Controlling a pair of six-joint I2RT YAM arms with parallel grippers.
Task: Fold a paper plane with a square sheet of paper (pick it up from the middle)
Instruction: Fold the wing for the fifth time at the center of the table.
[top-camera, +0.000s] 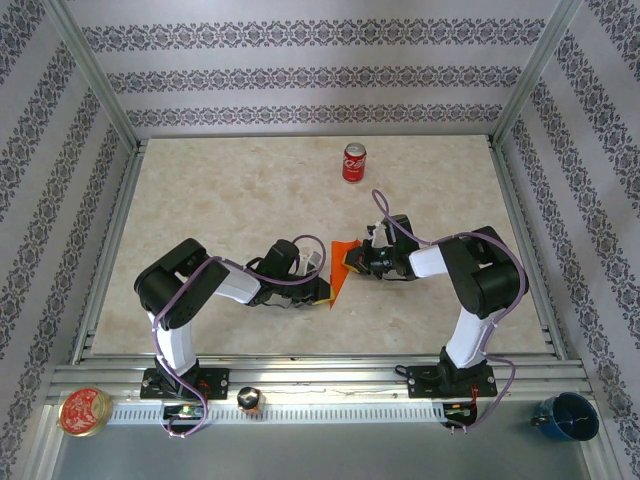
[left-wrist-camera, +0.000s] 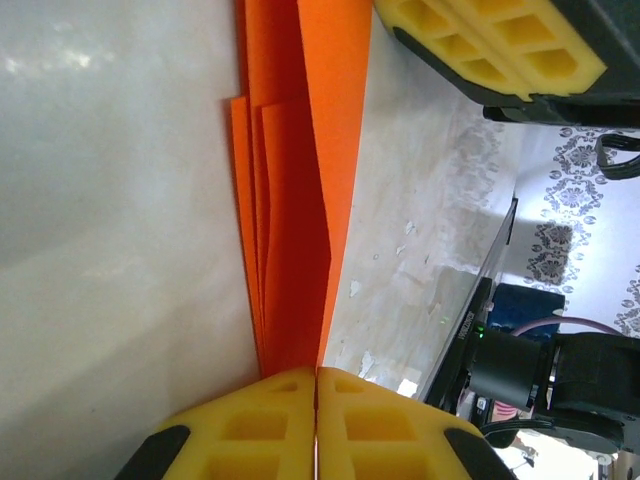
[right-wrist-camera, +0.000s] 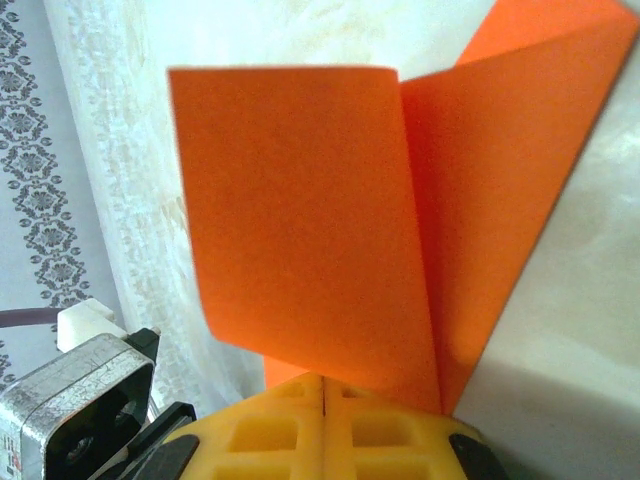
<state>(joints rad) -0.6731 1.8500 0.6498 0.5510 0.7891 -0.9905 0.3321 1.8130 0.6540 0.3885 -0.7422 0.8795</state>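
Desk (top-camera: 200, 200): beige, marbled. Folded orange paper (top-camera: 338, 272) sits on the near side of the red soda can (top-camera: 354, 162), well apart from it. Right gripper (top-camera: 353, 262): jaws pinched on the paper's end nearer the can. Left gripper (top-camera: 320, 291): jaws pinched on the end farther from the can.

Top view: bright, even, diffuse light from overhead. Shadows on the desk (top-camera: 230, 190) are short and soft. Focus is sharp throughout. The frame posts (top-camera: 95, 75) lean outward toward the picture edges, a wide-lens distortion.

Left wrist view: the desk at left is washed out by pale glare. The orange paper (left-wrist-camera: 295, 250) is saturated, with crisp creases mid-frame. The far wall (left-wrist-camera: 585, 170) is overexposed.

Right wrist view: the paper is slightly soft and its right fold is darker, shaded. A grey shadow lies on the desk at lower right.
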